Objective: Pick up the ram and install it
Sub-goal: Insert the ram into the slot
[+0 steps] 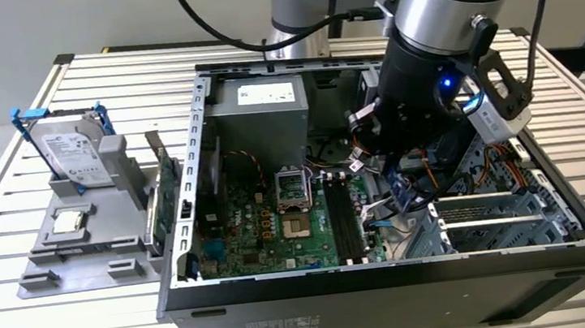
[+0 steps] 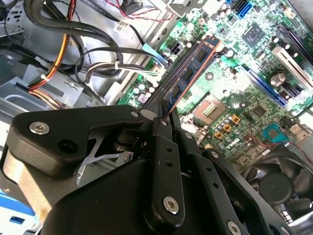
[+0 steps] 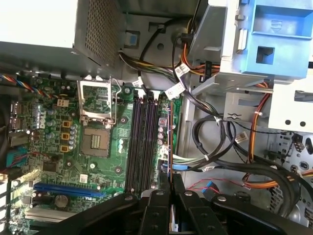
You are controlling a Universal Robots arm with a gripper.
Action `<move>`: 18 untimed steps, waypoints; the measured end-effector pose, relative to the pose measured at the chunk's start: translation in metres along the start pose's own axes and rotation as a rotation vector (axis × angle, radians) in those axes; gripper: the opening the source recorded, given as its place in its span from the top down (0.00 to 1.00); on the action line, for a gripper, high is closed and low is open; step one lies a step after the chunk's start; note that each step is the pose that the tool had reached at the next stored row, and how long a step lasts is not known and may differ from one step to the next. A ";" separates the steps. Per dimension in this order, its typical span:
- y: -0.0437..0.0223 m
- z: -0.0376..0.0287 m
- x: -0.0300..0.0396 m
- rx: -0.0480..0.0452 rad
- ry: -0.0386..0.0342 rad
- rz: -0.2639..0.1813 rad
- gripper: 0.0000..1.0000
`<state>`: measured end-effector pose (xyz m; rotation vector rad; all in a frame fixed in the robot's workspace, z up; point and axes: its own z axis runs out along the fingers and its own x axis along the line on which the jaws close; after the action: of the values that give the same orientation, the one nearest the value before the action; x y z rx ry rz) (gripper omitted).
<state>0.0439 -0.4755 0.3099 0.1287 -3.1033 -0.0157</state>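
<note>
- gripping the ram (image 2: 193, 63) in the gripper (image 2: 164, 120), pinched tight by its thin edge.
- held on edge, lengthwise in line with the memory slots (image 3: 142, 142), at their side farthest from the cpu socket (image 3: 95, 142).
- touching the memory slots or just above them: cannot tell.
- standing well apart from the memory slots, outside the computer case (image 1: 392, 276): hard drive (image 1: 74, 154), expansion card (image 1: 168, 189).

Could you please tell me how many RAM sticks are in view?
1. The ram is gripped in the end effector, held on edge over the motherboard near its memory slots. Others might be hidden behind the arm.
</note>
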 end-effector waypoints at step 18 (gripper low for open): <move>-0.0001 0.0080 -0.0003 0.0003 0.0001 0.000 1.00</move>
<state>0.0439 -0.4755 0.3020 0.1288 -3.1032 -0.0152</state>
